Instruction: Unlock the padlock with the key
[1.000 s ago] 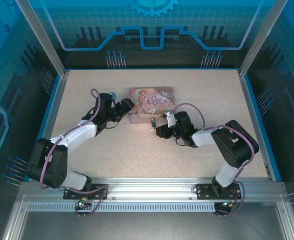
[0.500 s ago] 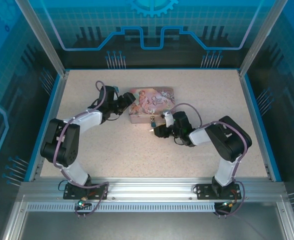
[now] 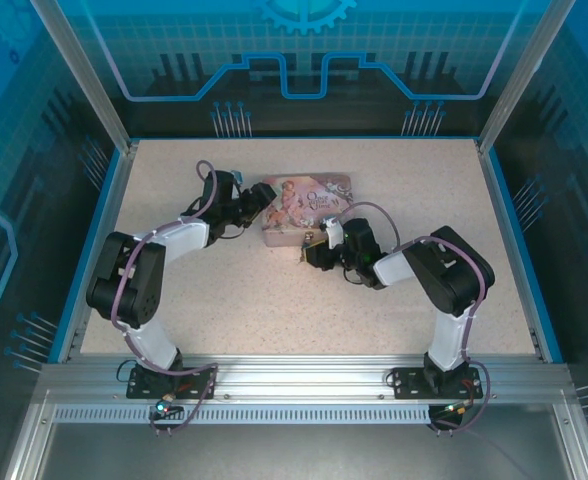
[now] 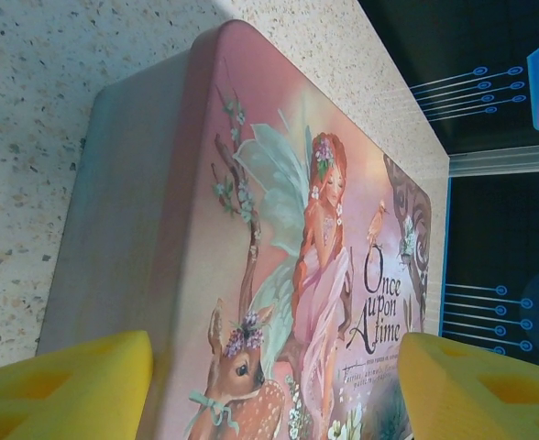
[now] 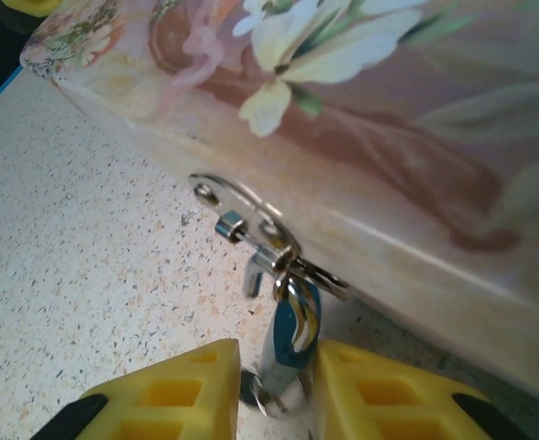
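Right gripper (image 5: 274, 396) pinches tiny blue-bodied padlock (image 5: 290, 332) hooked at flat pink illustrated tin's (image 5: 416, 137) near wall; left gripper (image 4: 274, 390) spread open.

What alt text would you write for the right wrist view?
The right gripper closes its two yellow fingers on a small blue padlock, which is hooked through thin metal loops on the side wall of a pink illustrated tin. The tin sits on a speckled table. The key cannot be told apart from the other metal bits.
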`<act>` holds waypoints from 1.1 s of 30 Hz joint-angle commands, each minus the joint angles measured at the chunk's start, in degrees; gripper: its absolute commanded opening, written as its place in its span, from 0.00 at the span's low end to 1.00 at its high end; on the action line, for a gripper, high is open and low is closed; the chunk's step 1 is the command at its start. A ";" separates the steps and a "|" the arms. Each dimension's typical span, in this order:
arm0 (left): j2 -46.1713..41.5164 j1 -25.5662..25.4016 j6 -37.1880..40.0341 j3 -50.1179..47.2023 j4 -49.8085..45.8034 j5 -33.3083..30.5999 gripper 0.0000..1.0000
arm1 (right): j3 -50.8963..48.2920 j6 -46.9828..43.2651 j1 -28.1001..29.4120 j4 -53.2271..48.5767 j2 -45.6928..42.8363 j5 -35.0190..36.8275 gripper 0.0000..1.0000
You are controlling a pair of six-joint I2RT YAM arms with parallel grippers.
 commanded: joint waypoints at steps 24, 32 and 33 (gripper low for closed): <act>-1.82 -3.57 -2.58 -4.00 3.96 -0.09 0.71 | -4.08 5.80 -3.79 5.29 -0.62 -0.68 0.27; -2.35 -4.74 -3.14 -4.60 4.57 -0.62 0.70 | -8.90 7.68 -5.55 8.00 -2.16 -1.97 0.33; -2.45 -5.04 -3.14 -4.67 4.55 -0.70 0.71 | -9.00 7.76 -5.78 8.25 -2.02 -2.97 0.33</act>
